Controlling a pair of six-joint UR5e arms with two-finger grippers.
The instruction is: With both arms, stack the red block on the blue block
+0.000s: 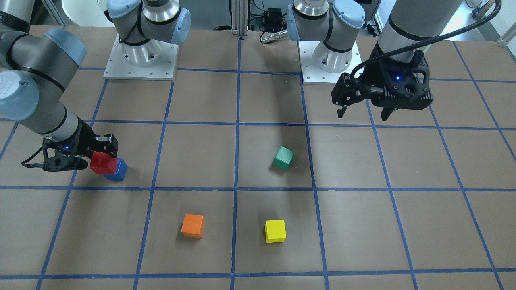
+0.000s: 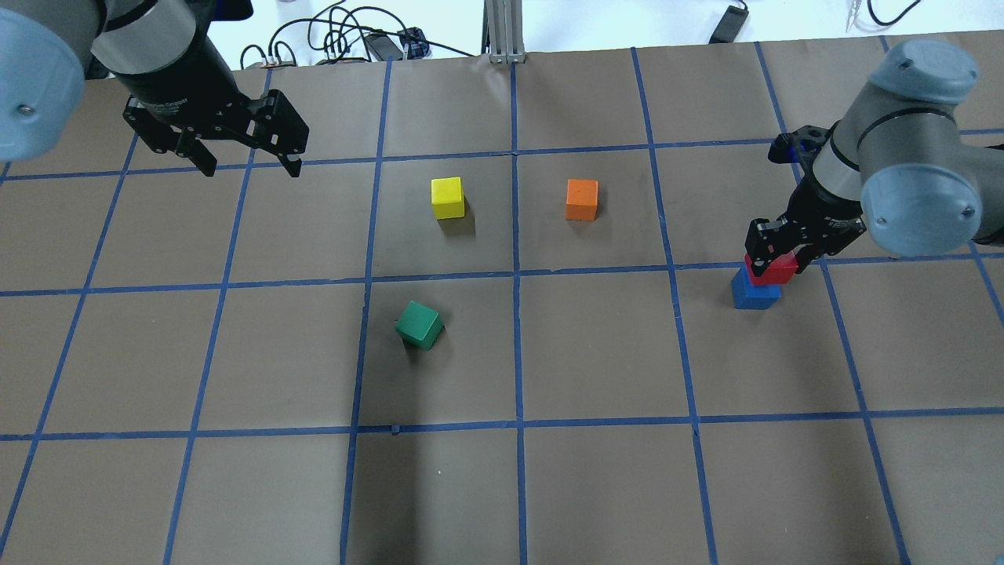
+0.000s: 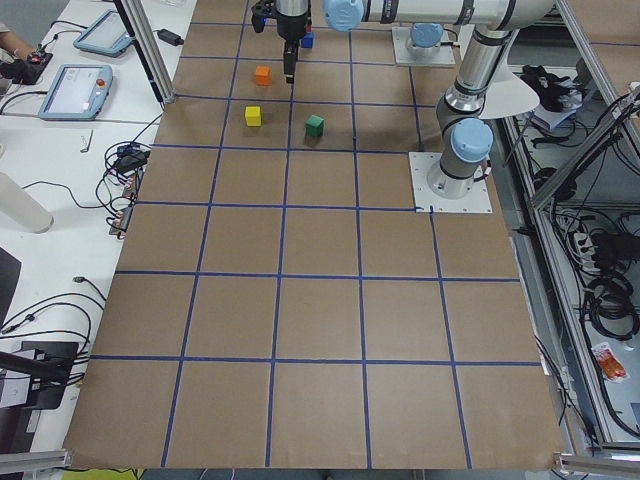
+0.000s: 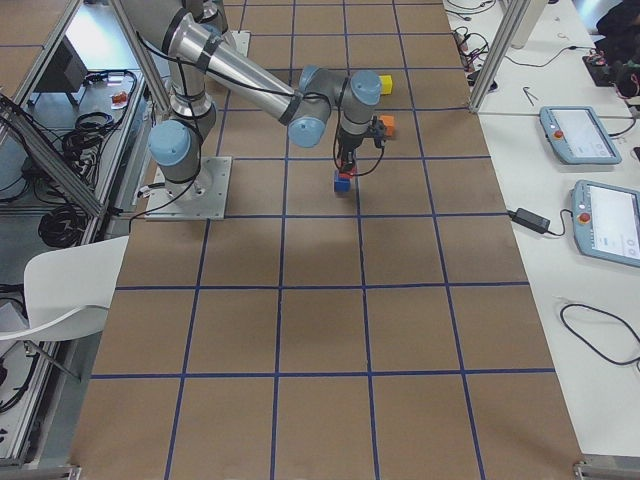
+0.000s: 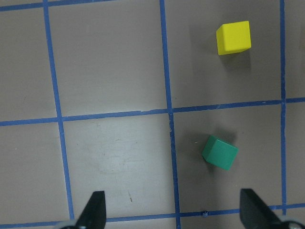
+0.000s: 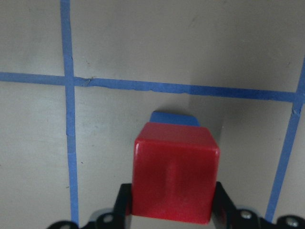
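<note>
Over blue block (image 2: pixel 754 296), right pincer (image 2: pixel 773 260) clamped on red block (image 2: pixel 775 274); left pincer (image 2: pixel 252 168) apart, hovering above the tabletop (image 2: pixel 596 353).

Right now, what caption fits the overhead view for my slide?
Right gripper holds the red block over the blue block; left gripper hangs open.

No writing, label, brand, number or sign is showing clearly enough to read in any view. Two tablet screens (image 4: pixel 572 135) are lying on a side desk, well apart from the jaws of the right gripper (image 2: pixel 779 259). They are glowing, but their contents are too small to read.
</note>
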